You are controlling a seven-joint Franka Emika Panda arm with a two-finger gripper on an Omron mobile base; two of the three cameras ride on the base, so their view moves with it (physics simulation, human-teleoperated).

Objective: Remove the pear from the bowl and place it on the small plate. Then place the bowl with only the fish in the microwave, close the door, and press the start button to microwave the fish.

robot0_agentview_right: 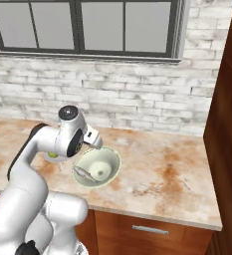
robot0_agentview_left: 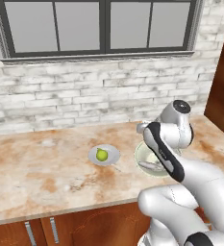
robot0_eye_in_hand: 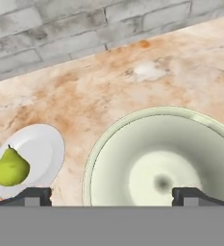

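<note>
I have the jaws [robot0_eye_in_hand: 111, 194] spread wide, empty, above the bowl [robot0_eye_in_hand: 132, 158], ready for its rim. The fish [robot0_agentview_right: 83, 174] lies inside; the pear [robot0_agentview_left: 101, 154] sits on the small plate [robot0_agentview_left: 112, 156] just beside the bowl.

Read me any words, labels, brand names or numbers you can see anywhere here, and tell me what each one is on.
None: no writing, number or sign can be read in any view.
The bowl, the small plate, the pear, the fish, the counter, the brick wall and the window are unmarked.
</note>
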